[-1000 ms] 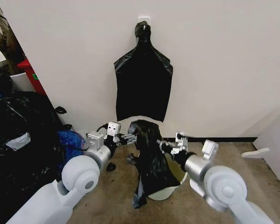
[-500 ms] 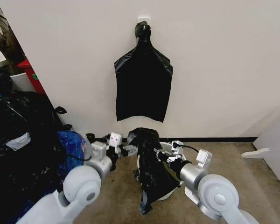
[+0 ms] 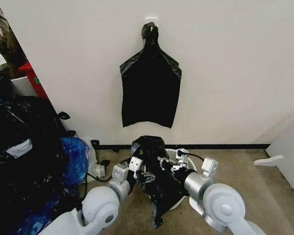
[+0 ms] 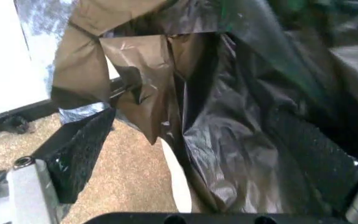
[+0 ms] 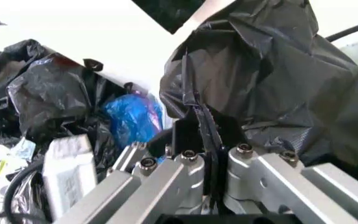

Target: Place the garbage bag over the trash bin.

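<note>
My right gripper [image 3: 161, 162] sits low in front of me, just right of centre, with its fingers pressed together on a fold of the garbage bag [image 3: 159, 183]; in the right wrist view the two pads [image 5: 205, 135] meet with a thin pleat of black film clamped between them, and the bulk of the bag [image 5: 272, 79] billows directly beyond the fingertips. My left gripper [image 3: 143, 172] is just beside it on the left, against the bag's left side; in the left wrist view its ribbed fingers [image 4: 79, 149] stand spread wide, one on each side of the frame, with crinkled, partly translucent film [image 4: 229, 130] hanging between and over them, touching the far finger. Whether that claw actually bears on the film I cannot tell. The bag hangs between the two grippers as a crumpled mass, draped down the near side of the trash bin [image 3: 175, 155], its lower tail reaching the brown floor [image 3: 245, 176] in front of the bin. The bin stands just behind both grippers; its white rim is exposed on the right side. To the left, a heap of stuffed black and blue bags [image 3: 34, 147] rests on the floor against the wall. Farther back, a flat bunch of black bags [image 3: 150, 88] hangs knotted from a hook on the white wall [image 3: 235, 63].
</note>
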`<state>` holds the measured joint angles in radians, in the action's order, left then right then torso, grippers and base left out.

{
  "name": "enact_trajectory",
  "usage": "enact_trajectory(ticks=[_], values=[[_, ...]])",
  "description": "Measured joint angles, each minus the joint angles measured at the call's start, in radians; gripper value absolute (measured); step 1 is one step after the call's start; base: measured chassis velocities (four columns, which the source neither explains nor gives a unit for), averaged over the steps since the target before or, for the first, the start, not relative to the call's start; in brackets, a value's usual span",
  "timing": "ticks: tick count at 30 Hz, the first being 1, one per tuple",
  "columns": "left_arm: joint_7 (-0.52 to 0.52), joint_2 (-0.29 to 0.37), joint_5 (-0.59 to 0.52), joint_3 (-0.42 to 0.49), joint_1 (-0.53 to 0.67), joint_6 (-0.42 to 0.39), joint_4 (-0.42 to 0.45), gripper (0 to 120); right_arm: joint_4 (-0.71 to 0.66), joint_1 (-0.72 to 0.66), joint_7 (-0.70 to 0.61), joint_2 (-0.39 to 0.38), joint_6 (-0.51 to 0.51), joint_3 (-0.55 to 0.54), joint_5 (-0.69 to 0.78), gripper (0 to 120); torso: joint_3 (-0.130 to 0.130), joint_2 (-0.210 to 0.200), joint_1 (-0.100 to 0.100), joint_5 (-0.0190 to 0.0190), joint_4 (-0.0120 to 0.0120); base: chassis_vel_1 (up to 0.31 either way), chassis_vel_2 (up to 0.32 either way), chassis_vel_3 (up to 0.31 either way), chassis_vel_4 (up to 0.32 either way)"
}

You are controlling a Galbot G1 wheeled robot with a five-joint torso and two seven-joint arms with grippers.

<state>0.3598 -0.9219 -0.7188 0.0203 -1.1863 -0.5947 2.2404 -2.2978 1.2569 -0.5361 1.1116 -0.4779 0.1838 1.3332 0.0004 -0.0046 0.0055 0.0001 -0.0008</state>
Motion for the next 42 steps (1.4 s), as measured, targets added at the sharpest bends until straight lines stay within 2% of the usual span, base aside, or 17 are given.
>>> enact_trajectory(ticks=[3, 7, 11, 16, 20, 27, 28, 34, 35, 36, 39, 42], values=[[0.006, -0.009, -0.003, 0.031, 0.020, -0.003, -0.023, 100, 0.008, 0.003, 0.000, 0.006, 0.000, -0.008, -0.007, 0, 0.000, 0.000, 0.000, 0.0000, 0.0001, 0.000, 0.000, 0.000, 0.000], [0.066, -0.042, -0.044, 0.092, 0.128, -0.020, -0.090, 100, 0.015, -0.004, -0.004, 0.017, 0.002, -0.019, -0.007, 0, 0.000, 0.000, 0.000, 0.0001, 0.0000, 0.000, 0.000, 0.000, 0.000], [0.087, -0.058, -0.079, 0.117, 0.180, -0.025, -0.140, 100, 0.020, -0.005, -0.009, 0.018, 0.003, -0.015, -0.001, 0, 0.000, 0.000, 0.000, 0.0002, 0.0000, 0.000, 0.000, 0.000, 0.000], [0.123, -0.082, -0.102, 0.153, 0.208, -0.026, -0.198, 100, 0.022, -0.004, -0.018, 0.016, 0.003, 0.000, 0.021, 0, 0.000, 0.000, 0.000, 0.0002, 0.0002, 0.000, 0.000, 0.000, 0.000], [0.133, -0.092, -0.117, 0.172, 0.218, -0.025, -0.229, 94, 0.022, -0.004, -0.024, 0.013, 0.002, 0.009, 0.039, 0, 0.000, 0.000, 0.000, 0.0002, 0.0002, 0.000, 0.000, 0.000, 0.000], [0.159, -0.152, -0.125, 0.227, 0.239, -0.023, -0.297, 65, 0.009, -0.002, -0.031, -0.004, -0.001, 0.028, 0.074, 0, 0.000, 0.000, 0.000, 0.0002, 0.0002, 0.000, 0.000, 0.000, 0.000], [0.159, -0.152, -0.125, 0.227, 0.239, -0.023, -0.297, 65, 0.009, -0.002, -0.031, -0.004, -0.001, 0.028, 0.074, 0, 0.000, 0.000, 0.000, 0.0002, 0.0002, 0.000, 0.000, 0.000, 0.000], [0.200, -0.176, -0.131, 0.244, 0.241, -0.029, -0.324, 41, 0.008, 0.003, -0.031, -0.008, -0.003, 0.036, 0.081, 0, 0.000, 0.000, 0.000, 0.0003, 0.0002, 0.000, 0.000, 0.000, 0.000], [0.200, -0.176, -0.131, 0.244, 0.241, -0.029, -0.324, 41, 0.008, 0.003, -0.031, -0.008, -0.003, 0.036, 0.081, 0, 0.000, 0.000, 0.000, 0.0003, 0.0002, 0.000, 0.000, 0.000, 0.000], [0.212, -0.182, -0.134, 0.245, 0.241, -0.031, -0.336, 32, 0.008, 0.005, -0.031, -0.010, -0.005, 0.041, 0.082, 0, 0.000, 0.000, 0.000, 0.0003, 0.0002, 0.000, 0.000, 0.000, 0.000], [0.225, -0.191, -0.138, 0.244, 0.241, -0.031, -0.350, 23, 0.008, 0.009, -0.030, -0.012, -0.006, 0.049, 0.082, 0, 0.000, 0.000, 0.000, 0.0003, 0.0002, 0.000, 0.000, 0.000, 0.000], [0.229, -0.199, -0.137, 0.240, 0.243, -0.025, -0.363, 8, 0.010, 0.018, -0.029, -0.015, -0.006, 0.064, 0.082, 0, 0.000, 0.000, 0.000, 0.0005, 0.0004, 0.000, 0.000, 0.000, 0.000]])
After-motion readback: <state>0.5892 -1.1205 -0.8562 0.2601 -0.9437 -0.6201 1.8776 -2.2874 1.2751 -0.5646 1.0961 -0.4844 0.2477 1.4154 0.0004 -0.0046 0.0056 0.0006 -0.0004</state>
